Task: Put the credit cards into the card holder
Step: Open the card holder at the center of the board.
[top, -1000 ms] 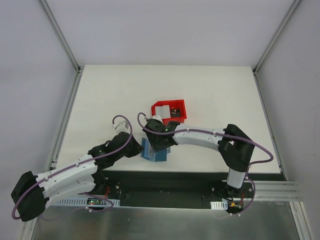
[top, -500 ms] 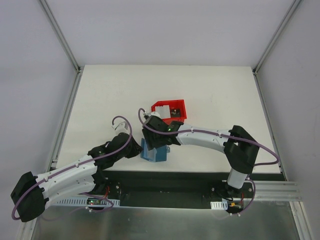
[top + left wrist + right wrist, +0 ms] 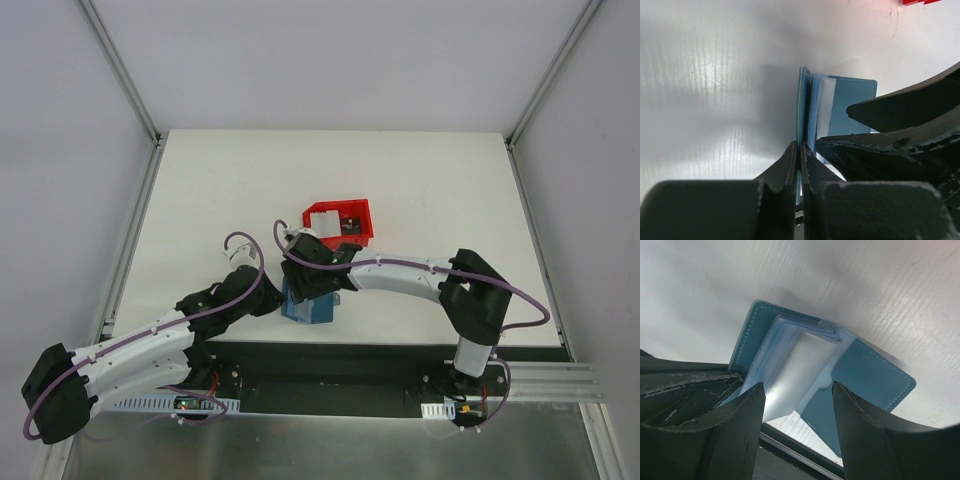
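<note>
The teal card holder [image 3: 308, 308] lies spread open near the table's front edge. My left gripper [image 3: 278, 298] is shut on its upright left cover [image 3: 801, 100], seen edge-on in the left wrist view. A white credit card [image 3: 800, 370] sits partly in the pale blue inner pocket, its lower end sticking out. My right gripper [image 3: 797, 395] hovers just over it, open, with one finger on each side of the card. In the left wrist view the card [image 3: 826, 97] shows as a white strip. Another white card [image 3: 325, 220] and a dark card [image 3: 350, 226] lie in the red bin.
The red bin [image 3: 362, 212] stands just behind the card holder, close to the right wrist. The table's front edge and the black base rail [image 3: 330, 360] run right below the card holder. Both arms crowd the same spot.
The right wrist shifted slightly left and back over the card holder, and its jaws spread a little wider. The left arm and the card holder have not moved.
</note>
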Available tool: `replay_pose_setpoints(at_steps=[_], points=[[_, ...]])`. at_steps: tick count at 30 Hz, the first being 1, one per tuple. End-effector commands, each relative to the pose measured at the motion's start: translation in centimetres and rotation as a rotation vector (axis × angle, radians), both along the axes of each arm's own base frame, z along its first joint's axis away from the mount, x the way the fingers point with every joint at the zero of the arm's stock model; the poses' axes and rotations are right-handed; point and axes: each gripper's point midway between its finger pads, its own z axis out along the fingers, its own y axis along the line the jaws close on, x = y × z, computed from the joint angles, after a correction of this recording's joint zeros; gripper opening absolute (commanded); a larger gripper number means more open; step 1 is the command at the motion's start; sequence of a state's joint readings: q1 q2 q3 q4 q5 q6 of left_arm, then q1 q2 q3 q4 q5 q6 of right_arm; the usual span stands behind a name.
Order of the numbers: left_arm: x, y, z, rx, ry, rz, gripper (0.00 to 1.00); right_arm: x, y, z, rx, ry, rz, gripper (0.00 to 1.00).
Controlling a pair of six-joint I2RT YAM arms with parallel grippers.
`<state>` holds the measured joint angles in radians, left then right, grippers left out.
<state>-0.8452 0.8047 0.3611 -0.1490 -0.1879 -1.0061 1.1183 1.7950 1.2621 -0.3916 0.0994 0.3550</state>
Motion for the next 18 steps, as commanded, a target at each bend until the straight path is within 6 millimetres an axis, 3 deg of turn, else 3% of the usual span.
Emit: replay_pose_setpoints(at_steps=[1, 11, 18], points=[[0.2, -0.3, 0.9, -0.009, -0.027, -0.011, 0.00, -0.1, 1.2, 0.7, 0.038, 0.007, 0.005, 0.59], [0.3, -0.4, 1.2, -0.016, -0.031, -0.011, 0.00, 0.1, 0.7, 1.0, -0.020, -0.032, 0.013, 0.60], [0.3, -0.6, 1.6, -0.027, -0.036, -0.016, 0.00, 0.0, -0.1, -0.2, -0.108, -0.034, 0.011, 0.60]])
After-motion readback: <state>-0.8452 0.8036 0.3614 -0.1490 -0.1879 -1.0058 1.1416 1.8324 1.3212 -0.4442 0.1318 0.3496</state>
